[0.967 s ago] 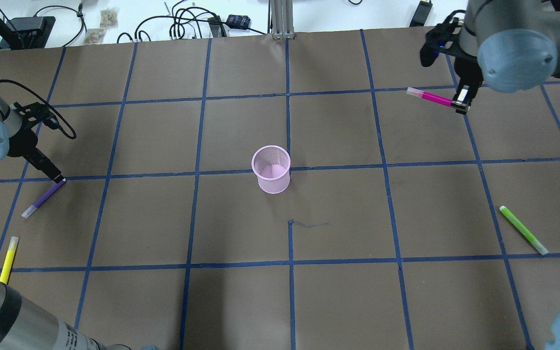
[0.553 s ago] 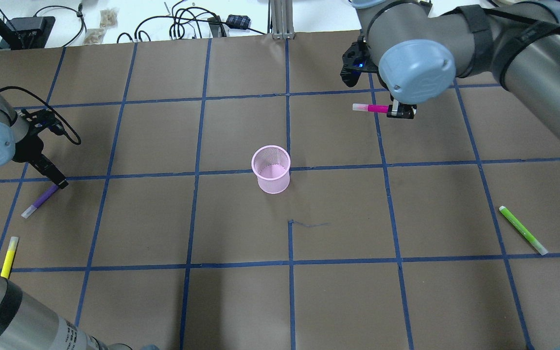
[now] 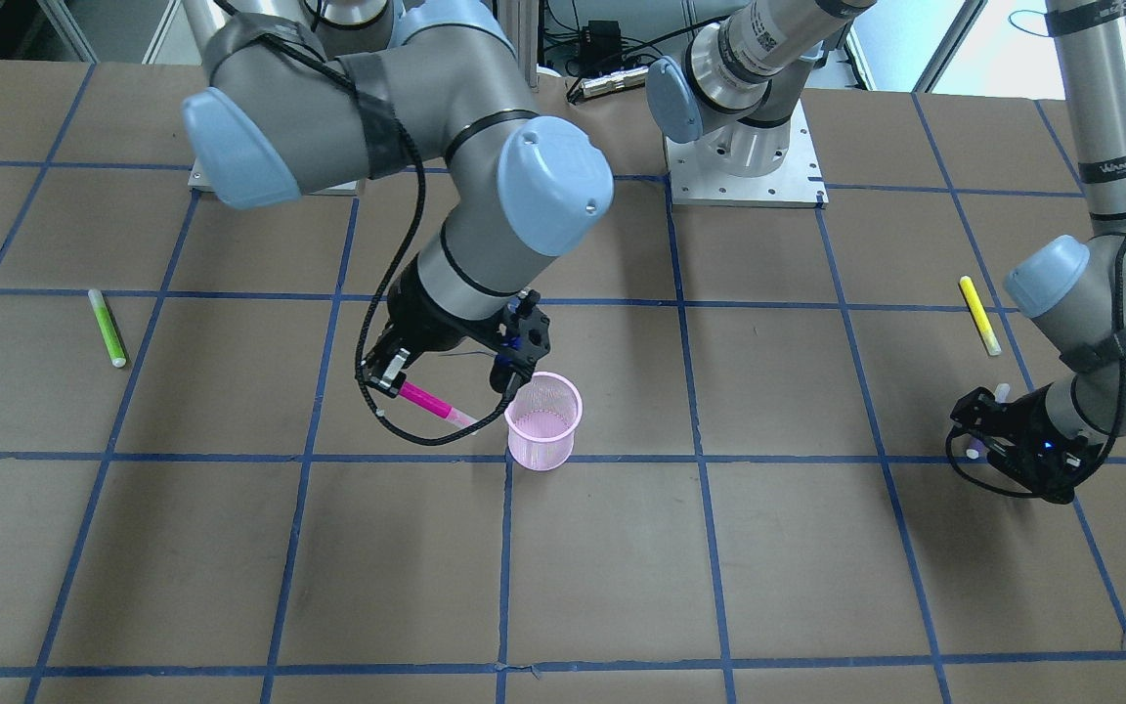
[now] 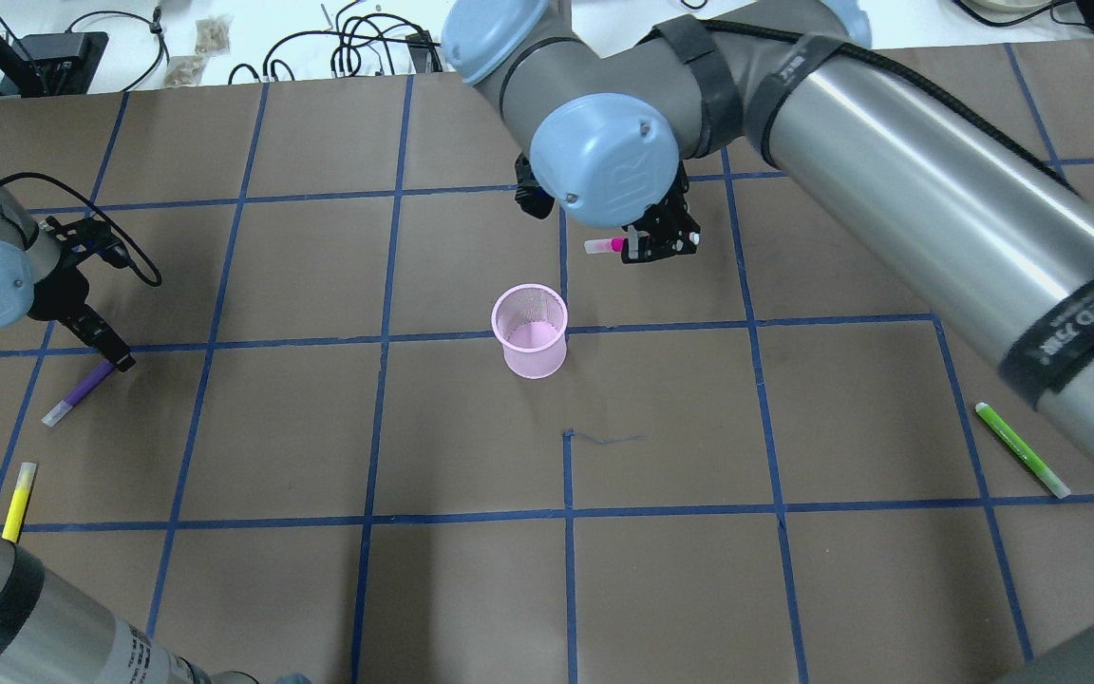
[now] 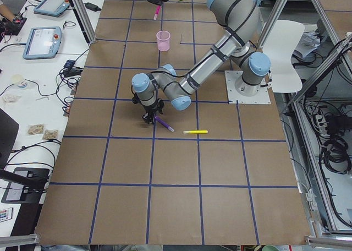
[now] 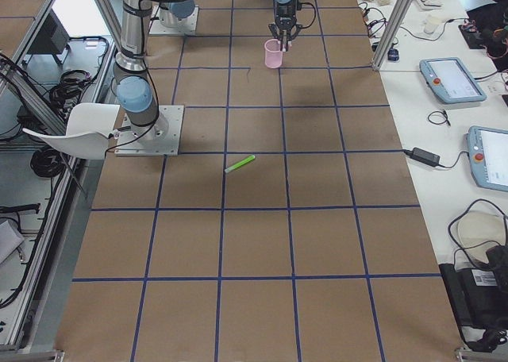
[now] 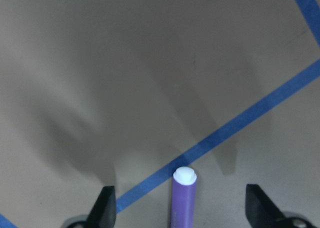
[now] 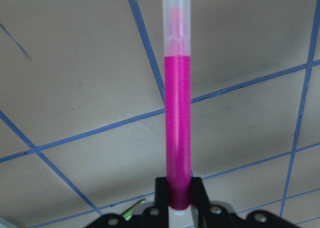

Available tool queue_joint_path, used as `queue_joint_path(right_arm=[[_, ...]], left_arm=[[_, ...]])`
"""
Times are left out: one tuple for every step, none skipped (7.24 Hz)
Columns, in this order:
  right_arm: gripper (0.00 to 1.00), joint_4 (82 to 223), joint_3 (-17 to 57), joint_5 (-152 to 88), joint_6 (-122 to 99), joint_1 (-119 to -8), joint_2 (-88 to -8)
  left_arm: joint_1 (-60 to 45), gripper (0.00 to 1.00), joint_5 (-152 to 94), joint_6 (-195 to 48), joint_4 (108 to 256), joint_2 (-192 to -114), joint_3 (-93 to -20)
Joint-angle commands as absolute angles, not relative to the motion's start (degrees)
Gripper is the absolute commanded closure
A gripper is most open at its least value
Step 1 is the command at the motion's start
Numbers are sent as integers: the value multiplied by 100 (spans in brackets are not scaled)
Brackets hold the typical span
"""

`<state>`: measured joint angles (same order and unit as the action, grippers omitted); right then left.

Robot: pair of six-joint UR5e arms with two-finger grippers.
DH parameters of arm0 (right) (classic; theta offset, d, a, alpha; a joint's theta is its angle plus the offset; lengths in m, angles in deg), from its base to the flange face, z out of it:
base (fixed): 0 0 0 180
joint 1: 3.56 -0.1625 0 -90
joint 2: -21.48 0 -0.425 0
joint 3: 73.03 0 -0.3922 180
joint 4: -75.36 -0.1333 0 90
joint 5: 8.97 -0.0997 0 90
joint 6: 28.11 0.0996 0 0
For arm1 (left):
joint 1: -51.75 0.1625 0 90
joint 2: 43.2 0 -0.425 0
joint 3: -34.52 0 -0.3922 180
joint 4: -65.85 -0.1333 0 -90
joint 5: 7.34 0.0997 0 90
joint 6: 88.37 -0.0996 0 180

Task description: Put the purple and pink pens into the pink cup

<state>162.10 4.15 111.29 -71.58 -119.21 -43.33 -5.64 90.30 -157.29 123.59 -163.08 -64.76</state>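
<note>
Over on the left, the left gripper [image 4: 122,361] is down at the table [image 4: 319,589]. Its two fingers are wide open, one on each side of one end of the purple pen [image 4: 82,388]. It has not grabbed the pen, and there is a gap on both sides. That pen lies flat, running from the fingers back toward the robot's side, well apart from the cup.

In the middle the pink cup [image 4: 530,332] stands upright, with nothing in it.

To its right, the right gripper [image 4: 650,245] is shut tight on one end of the pink pen [image 4: 604,245], up in the air. The pen slants down toward its cap. Its clear cap points at the cup, close by the rim but not over the mouth. I think this arm goes first, because it is nearer. The cap must come over the mouth and tip down.
</note>
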Motion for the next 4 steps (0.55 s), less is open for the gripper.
queue_joint_path(right_arm=[[100,15965,326,11363,-6950,-12378,-4172],[100,15956,326,11364,-6942,-12466,-4067],[100,15982,326,11381,-6924,-12624,-3909],[100,15982,317,11390,-6846,-12739,-3786]], left_arm=[[-564,35,9031,-15745,12359,-16335,-6471],[-564,41,9031,-15745,12359,-16335,-6471],[-564,79,9040,-15754,12359,-16335,-6471],[-564,100,9040,-15728,12359,-16335,-6471]])
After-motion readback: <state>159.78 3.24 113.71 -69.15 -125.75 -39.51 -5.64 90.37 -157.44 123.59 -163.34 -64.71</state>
